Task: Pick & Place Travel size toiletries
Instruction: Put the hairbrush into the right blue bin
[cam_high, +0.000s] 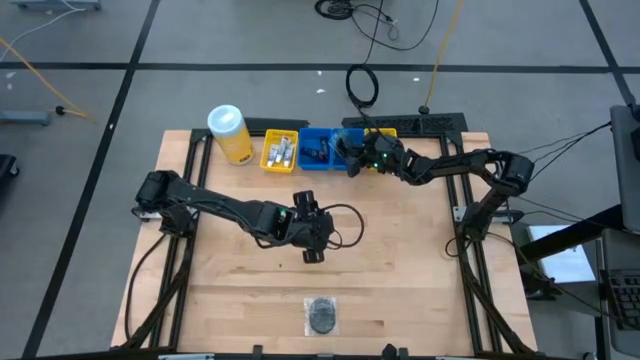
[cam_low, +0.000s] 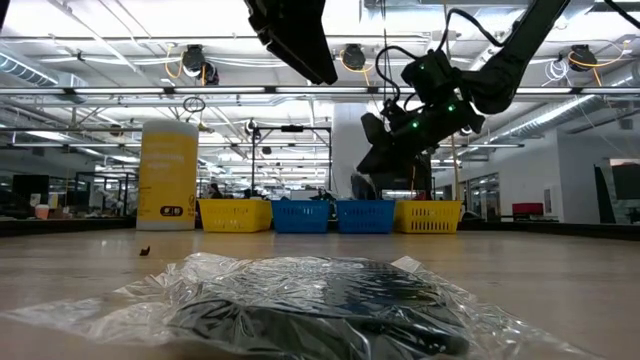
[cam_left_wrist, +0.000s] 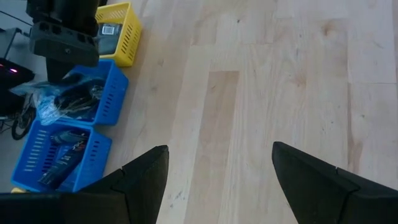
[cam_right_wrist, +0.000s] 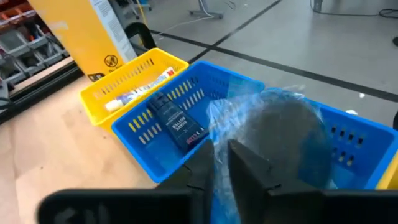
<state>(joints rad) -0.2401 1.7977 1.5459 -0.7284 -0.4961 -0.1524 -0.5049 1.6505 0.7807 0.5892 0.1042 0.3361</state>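
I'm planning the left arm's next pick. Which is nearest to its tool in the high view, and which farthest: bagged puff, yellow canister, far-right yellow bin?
From the left tool:
1. Bagged puff, at the table's near edge.
2. Yellow canister, back left.
3. Far-right yellow bin, back right, partly hidden by the right arm.
The last two are close.

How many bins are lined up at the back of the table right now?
4: left yellow bin beside the canister, two blue bins mid-row, right yellow bin partly hidden under the right hand.
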